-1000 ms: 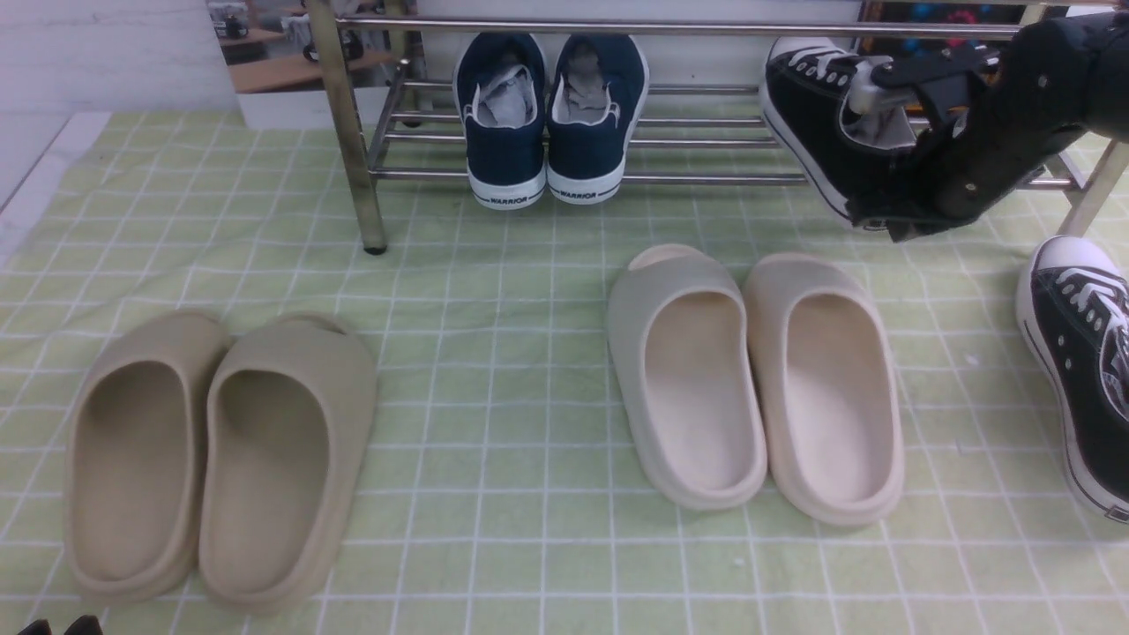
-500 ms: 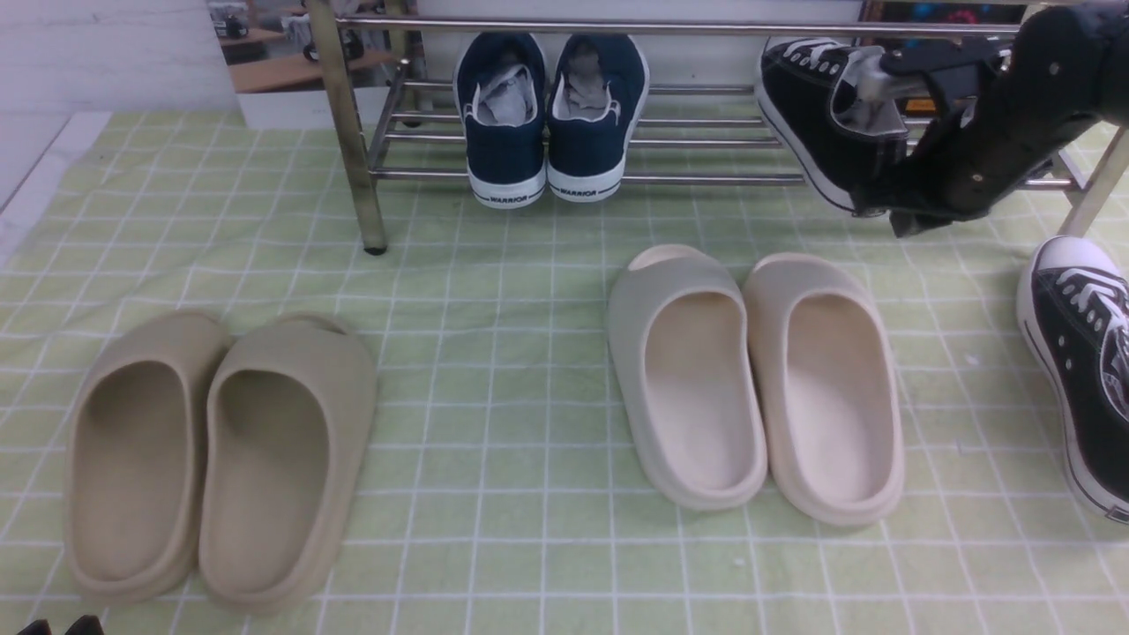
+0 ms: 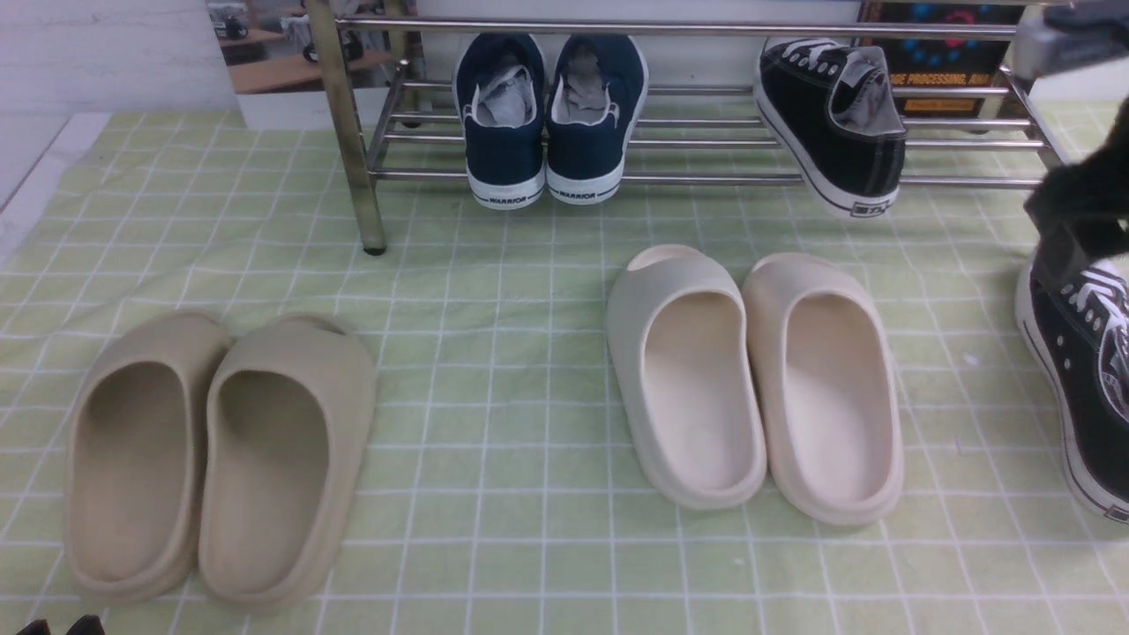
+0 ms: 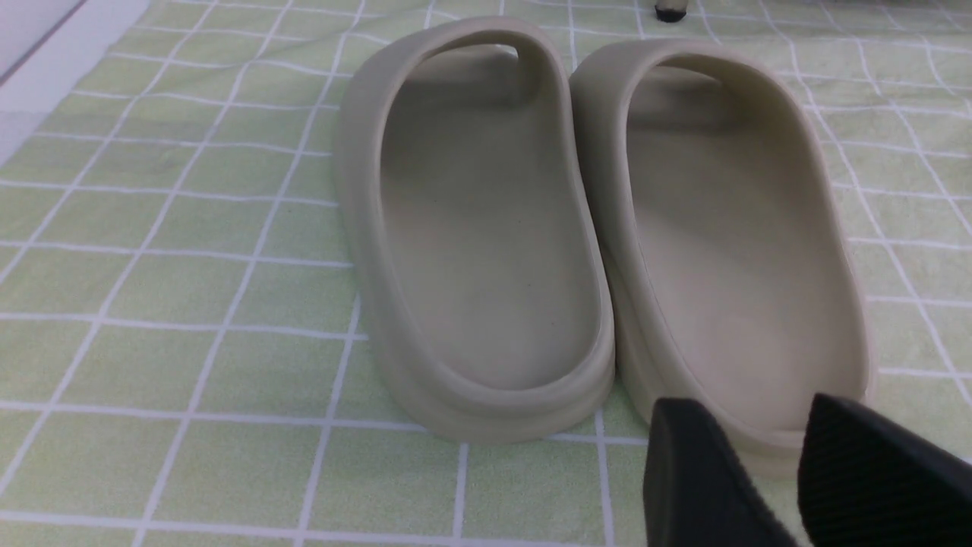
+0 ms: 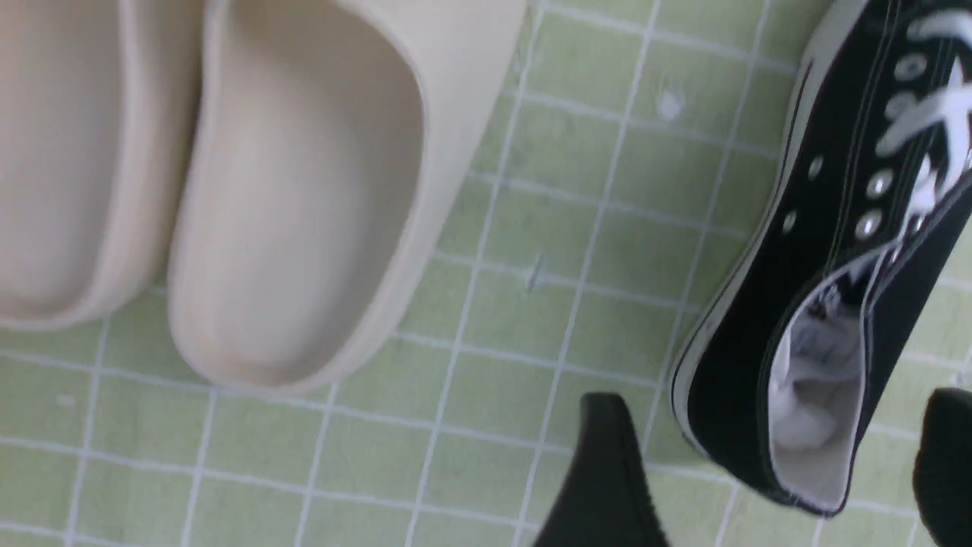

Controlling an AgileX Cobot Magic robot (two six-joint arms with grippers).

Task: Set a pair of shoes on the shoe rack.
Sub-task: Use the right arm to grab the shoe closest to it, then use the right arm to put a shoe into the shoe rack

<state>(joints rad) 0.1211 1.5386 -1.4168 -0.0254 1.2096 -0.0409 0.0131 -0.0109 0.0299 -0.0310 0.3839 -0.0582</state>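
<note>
One black sneaker (image 3: pixel 833 123) lies on the shoe rack (image 3: pixel 706 179) at its right end, toe to the back, heel over the front rod, with nothing holding it. The other black sneaker (image 3: pixel 1080 379) lies on the green checked cloth at the far right. My right arm (image 3: pixel 1080 207) hangs blurred above that sneaker. In the right wrist view my right gripper (image 5: pixel 774 399) is open, its fingers either side of that sneaker's heel (image 5: pixel 805 395) without touching. My left gripper (image 4: pixel 752 406) is open and empty, low in front of the beige slides (image 4: pixel 600 228).
A navy pair of sneakers (image 3: pixel 547 123) stands on the rack left of middle. Beige slides (image 3: pixel 220 459) lie front left and cream slides (image 3: pixel 758 379) in the middle of the cloth. The rack's brassy leg (image 3: pixel 353 132) stands at back left.
My right gripper opened and let go of the sneaker on the rack. The arm then pulled back up and right to the second sneaker. The left arm stayed still.
</note>
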